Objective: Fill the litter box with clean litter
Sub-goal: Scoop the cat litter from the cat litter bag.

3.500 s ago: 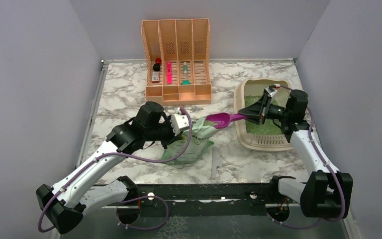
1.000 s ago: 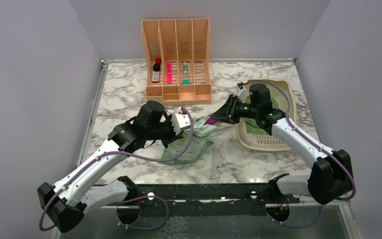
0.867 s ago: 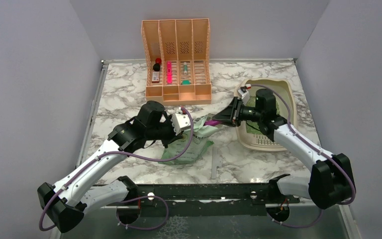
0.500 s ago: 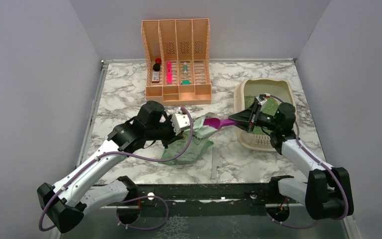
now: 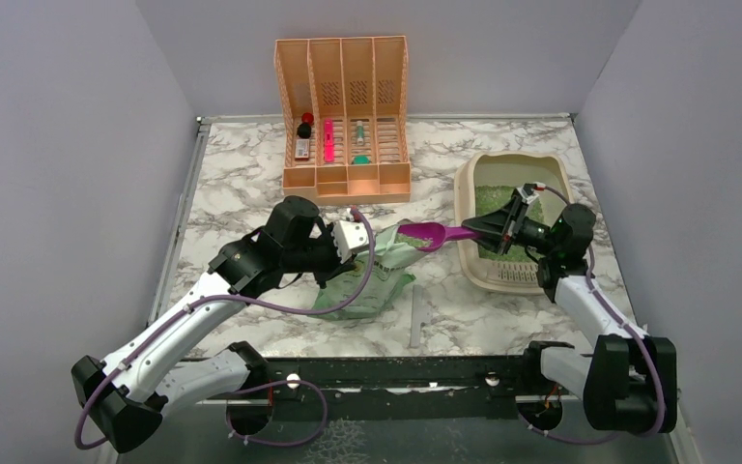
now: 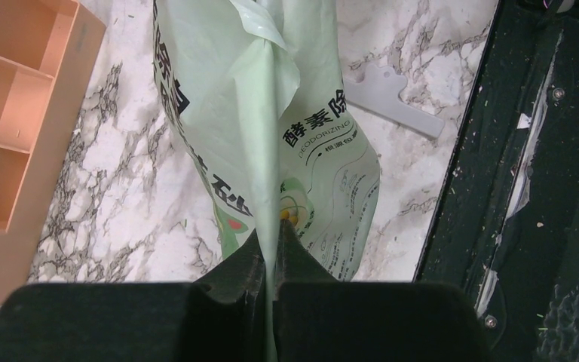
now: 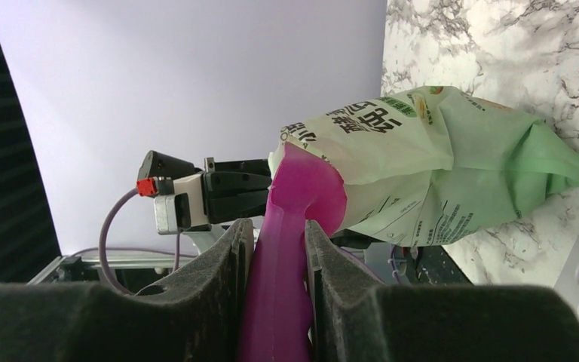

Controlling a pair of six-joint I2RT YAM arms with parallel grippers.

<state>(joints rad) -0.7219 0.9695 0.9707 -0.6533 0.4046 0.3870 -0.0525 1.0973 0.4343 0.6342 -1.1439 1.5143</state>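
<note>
Movement: right gripper [image 5: 496, 229] is drawing back toward the litter box [image 5: 463, 198]. A second ago the purple scoop [image 5: 427, 234] was reaching deeper into the litter bag [image 5: 372, 280]; now its bowl is sitting at the bag's mouth. The left arm is keeping its place.
Left gripper [image 6: 275, 235]: fully closed, pinching a fold of the bag's upper edge and holding the mouth up.
Right gripper state: partly closed, clamping the scoop handle between its pads.
Litter box position: resting on the right of the tabletop [image 5: 251, 184], under the right wrist, grille end toward the arm bases.
Clean litter [image 5: 491, 196]: lying as a green layer across the far part of the box floor.
Risk, spillage: granules are likely to be falling on the tabletop between bag and box if the scoop is tilting during transfer.
Risk, bag: the bowl catching the thin film could be dragging the bag or pulling the fold out of the pinch, collapsing the mouth.
Top view only: showing the box, its fill, and the whole peach file organizer [image 5: 343, 97].
Left wrist view only: showing the pinch itself.
Right wrist view only: showing the handle grip; the scoop's load cannot be told.
</note>
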